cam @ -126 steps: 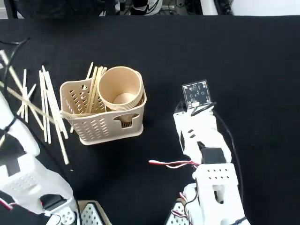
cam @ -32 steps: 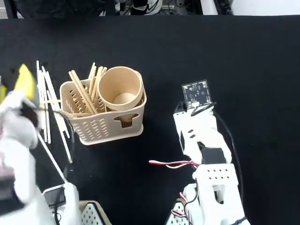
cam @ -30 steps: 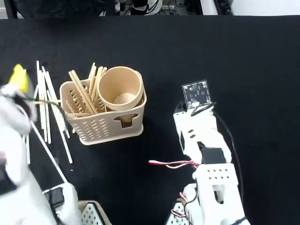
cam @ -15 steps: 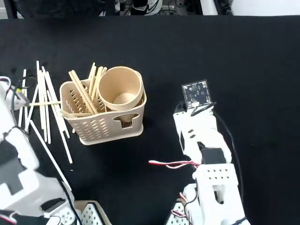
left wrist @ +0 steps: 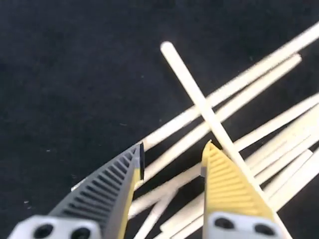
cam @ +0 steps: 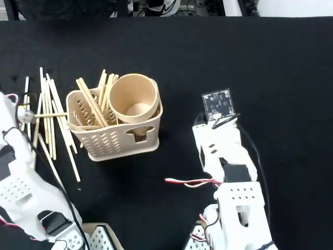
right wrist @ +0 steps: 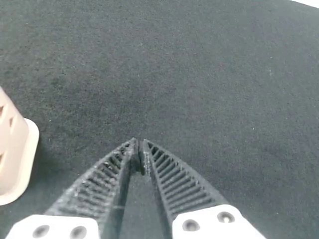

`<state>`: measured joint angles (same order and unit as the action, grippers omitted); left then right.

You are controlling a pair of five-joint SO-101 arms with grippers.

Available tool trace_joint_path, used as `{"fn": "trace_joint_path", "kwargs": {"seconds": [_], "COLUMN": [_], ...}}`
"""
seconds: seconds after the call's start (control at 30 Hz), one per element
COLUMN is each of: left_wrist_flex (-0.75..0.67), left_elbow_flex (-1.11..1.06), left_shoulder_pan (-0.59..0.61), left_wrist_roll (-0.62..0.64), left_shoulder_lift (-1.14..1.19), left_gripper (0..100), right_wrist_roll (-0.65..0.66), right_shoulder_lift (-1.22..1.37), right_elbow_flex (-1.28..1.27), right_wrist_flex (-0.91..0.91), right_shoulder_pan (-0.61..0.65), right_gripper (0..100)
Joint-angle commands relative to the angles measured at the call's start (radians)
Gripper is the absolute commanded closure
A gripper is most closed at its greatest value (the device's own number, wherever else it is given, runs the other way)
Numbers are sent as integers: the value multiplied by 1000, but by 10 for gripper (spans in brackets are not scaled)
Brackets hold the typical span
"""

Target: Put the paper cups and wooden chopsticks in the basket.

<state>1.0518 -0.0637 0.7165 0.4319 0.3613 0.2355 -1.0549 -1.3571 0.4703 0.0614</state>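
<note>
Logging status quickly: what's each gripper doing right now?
Left gripper: open, empty, over loose chopsticks.
Right gripper: closed, holding nothing.

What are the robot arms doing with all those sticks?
They are tidying up. The paper cups and some chopsticks are already in the basket. More loose chopsticks lie on the table beside it, and the left end effector hangs open right over them. The right end effector is shut, over bare table.

Black table (cam: 234,57), basket (cam: 117,140) standing on it, loose wooden chopsticks (cam: 47,112) lying just beside it
</note>
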Motion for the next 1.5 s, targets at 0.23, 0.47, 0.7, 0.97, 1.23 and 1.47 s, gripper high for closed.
{"fn": "trace_joint_path", "kwargs": {"seconds": [0.23, 0.47, 0.7, 0.97, 1.23, 1.47], "left_wrist_flex": [-3, 23, 230, 292, 175, 160], "left_elbow_flex": [54, 84, 262, 409, 337, 455], "left_shoulder_pan": [-13, -15, -18, -19, -16, -15], "left_wrist_roll": [8, -71, -201, -393, -97, 83], "left_shoulder_lift": [-9, -9, -9, 3, 144, 353], "left_gripper": [920, 974, 966, 774, 784, 788], "right_wrist_roll": [11, 11, 11, 11, 11, 11], "right_shoulder_lift": [-8, -8, -8, -8, -8, -8], "right_elbow_flex": [15, 15, 15, 15, 15, 15], "right_wrist_flex": [-23, -23, -23, -23, -23, -23], "right_shoulder_pan": [-11, -11, -11, -9, -11, -11], "right_gripper": [984, 984, 984, 984, 984, 984]}}
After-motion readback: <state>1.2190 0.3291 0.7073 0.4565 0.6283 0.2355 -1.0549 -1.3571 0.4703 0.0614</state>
